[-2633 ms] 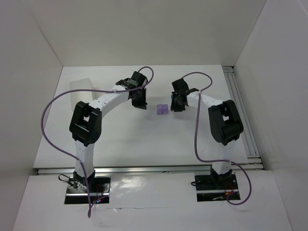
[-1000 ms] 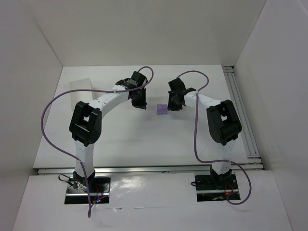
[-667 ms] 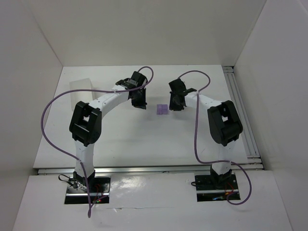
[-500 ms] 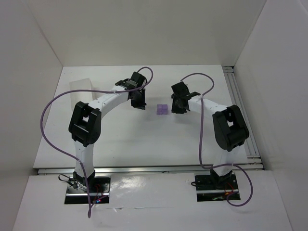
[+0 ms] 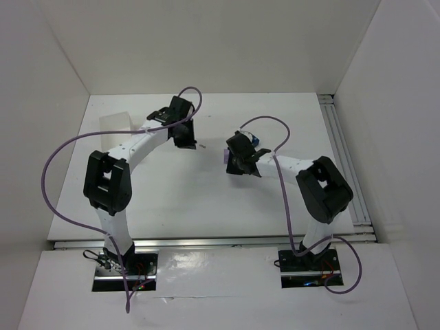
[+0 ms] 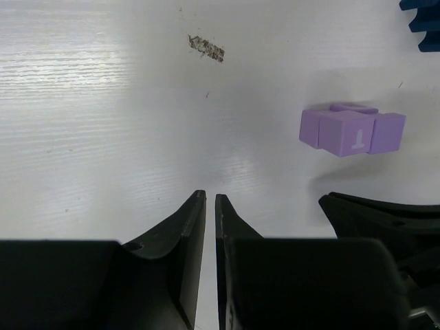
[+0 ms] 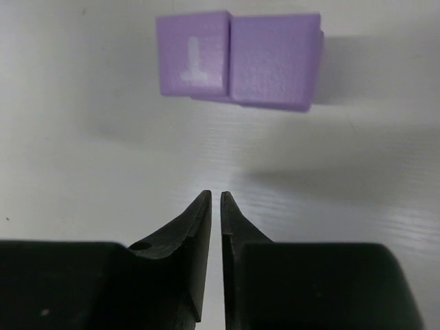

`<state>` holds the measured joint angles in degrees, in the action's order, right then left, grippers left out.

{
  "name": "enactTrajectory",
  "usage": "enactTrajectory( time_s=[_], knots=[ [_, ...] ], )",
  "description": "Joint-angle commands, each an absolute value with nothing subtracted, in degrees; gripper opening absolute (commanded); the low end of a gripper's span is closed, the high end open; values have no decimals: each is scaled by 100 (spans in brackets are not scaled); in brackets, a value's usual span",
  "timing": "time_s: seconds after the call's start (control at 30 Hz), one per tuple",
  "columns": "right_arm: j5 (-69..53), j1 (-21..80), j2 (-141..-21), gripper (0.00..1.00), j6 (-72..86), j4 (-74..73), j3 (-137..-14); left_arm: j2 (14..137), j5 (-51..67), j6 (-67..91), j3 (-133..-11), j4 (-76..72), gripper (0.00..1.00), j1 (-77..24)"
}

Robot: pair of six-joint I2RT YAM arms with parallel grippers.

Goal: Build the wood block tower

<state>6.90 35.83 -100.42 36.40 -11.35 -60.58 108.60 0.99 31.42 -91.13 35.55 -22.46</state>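
Light purple blocks (image 7: 237, 58) sit pushed together on the white table; one face bears a white mark. They also show in the left wrist view (image 6: 352, 130). From above they are mostly hidden under my right gripper (image 5: 234, 163); only a purple edge (image 5: 227, 155) shows. The right gripper (image 7: 214, 194) is shut and empty, its tips just short of the blocks. My left gripper (image 6: 210, 196) is shut and empty, to the left of the blocks, and shows from above (image 5: 194, 142). A dark blue block (image 6: 421, 19) peeks in at the frame corner and shows behind the right gripper (image 5: 255, 140).
A translucent white box (image 5: 114, 129) stands at the back left of the table. A metal rail (image 5: 344, 158) runs along the right edge. White walls close in the table on three sides. A small dirt smear (image 6: 206, 48) marks the table surface.
My right gripper has swung left and nearer, and now covers most of the purple blocks from above. My left gripper has pulled back to the left, away from the blocks.
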Motion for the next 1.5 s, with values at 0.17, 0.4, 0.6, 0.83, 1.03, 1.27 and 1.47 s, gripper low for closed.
enactTrajectory(
  time_s=[0.17, 0.4, 0.6, 0.83, 1.03, 1.27, 1.47],
  knots=[
    [1133, 3630, -10626, 13, 3929, -589, -6723, 10529, 44, 2971, -8956, 3524, 24, -2153],
    [1291, 3630, -10802, 13, 3929, -712, -6847, 10529, 44, 2918, -8956, 3524, 24, -2101],
    [1406, 3630, -10916, 14, 3929, -765, -6961, 10529, 44, 2918, -8904, 3524, 24, -2048],
    [1477, 3630, -10969, 14, 3929, -817, -7014, 10529, 44, 2918, -8903, 3524, 24, -2048],
    [1529, 3577, -10969, 14, 3929, -870, -7014, 10529, 97, 2918, -8903, 3524, 24, -2048],
    [1529, 3577, -10969, 14, 3876, -870, -7014, 10529, 97, 2918, -8903, 3524, 24, -2048],
    [1529, 3577, -10863, 14, 3876, -923, -6874, 10529, 97, 2918, -8851, 3524, 24, -2048]
  ],
)
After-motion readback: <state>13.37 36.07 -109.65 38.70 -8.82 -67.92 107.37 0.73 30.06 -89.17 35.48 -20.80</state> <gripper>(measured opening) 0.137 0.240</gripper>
